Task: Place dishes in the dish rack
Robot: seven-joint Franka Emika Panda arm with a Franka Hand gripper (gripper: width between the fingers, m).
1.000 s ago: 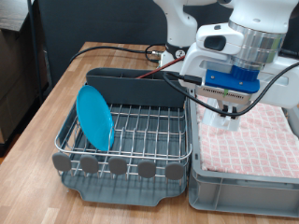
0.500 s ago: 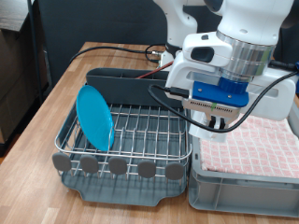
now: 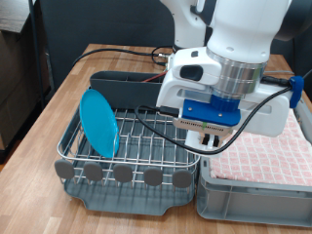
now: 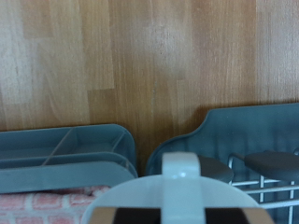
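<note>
The bright-blue plate (image 3: 99, 122) stands on edge in the left side of the wire dish rack (image 3: 146, 136). My gripper (image 3: 210, 144) hangs over the rack's right edge, beside the bin. In the wrist view the white mug (image 4: 177, 191) sits right under the hand with its handle (image 4: 180, 166) pointing away, and the gripper (image 4: 182, 217) is shut on it. The rack's grey tray (image 4: 252, 135) lies just past the mug. The wooden spoon is not in view.
A grey bin (image 3: 249, 200) lined with a pink checkered cloth (image 3: 268, 156) stands at the exterior view's right of the rack; it also shows in the wrist view (image 4: 65, 154). Black cables (image 3: 127, 60) trail over the wooden table (image 3: 58, 107) behind the rack.
The arm has swung towards the exterior view's left and nearer the camera, from over the pink cloth to over the rack's right edge, carrying the mug.
</note>
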